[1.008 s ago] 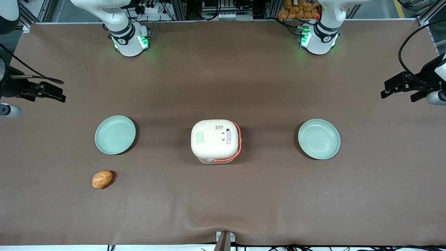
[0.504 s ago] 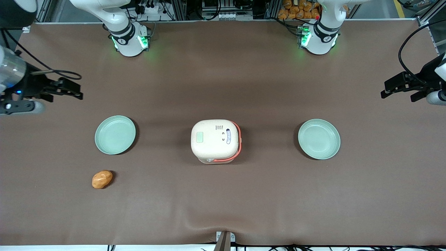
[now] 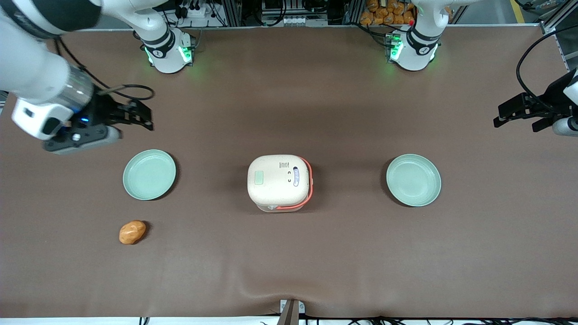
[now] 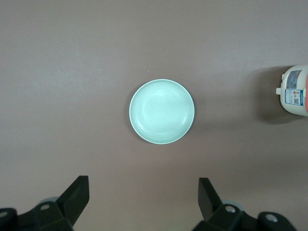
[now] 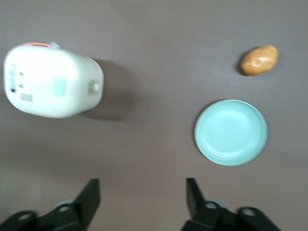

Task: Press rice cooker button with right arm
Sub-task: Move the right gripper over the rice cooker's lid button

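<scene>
1. The rice cooker (image 3: 279, 182) stands in the middle of the front view on the brown table (image 3: 289, 253), lid shut, between two pale green plates. One plate (image 3: 149, 174) lies toward the working arm's end and the other plate (image 3: 413, 180) toward the parked arm's end.
2. The button (image 3: 259, 177) sits flat on the cream lid, on the half of the lid nearer the working arm's end. It is apart from the oval label (image 3: 295, 176) and the orange-red handle (image 3: 309, 189).
3. The right arm (image 3: 40, 76) reaches in at the upper part of the frame. Its gripper (image 3: 143, 118) hangs above bare table, farther from the front camera than the nearer plate and well apart from the cooker. The wrist camera shows its two fingers (image 5: 94, 192) spread wide with nothing between them.
4. Handling, as I judge it: the cooker looks like a small, light plastic toy with a hard, smooth shell. Nothing needs gripping. A fingertip should come straight down on the green patch, gently, because a sideways shove could slide or tip so light a body.
5. Writing: the oval label has blue marks, there is small dark print near the lid's edge, and the parked arm's camera shows a sticker (image 4: 293, 94) on the side wall. I can read none of it.
6. A potato (image 3: 132, 232) lies nearer the front camera than the plate at the working arm's end.
</scene>
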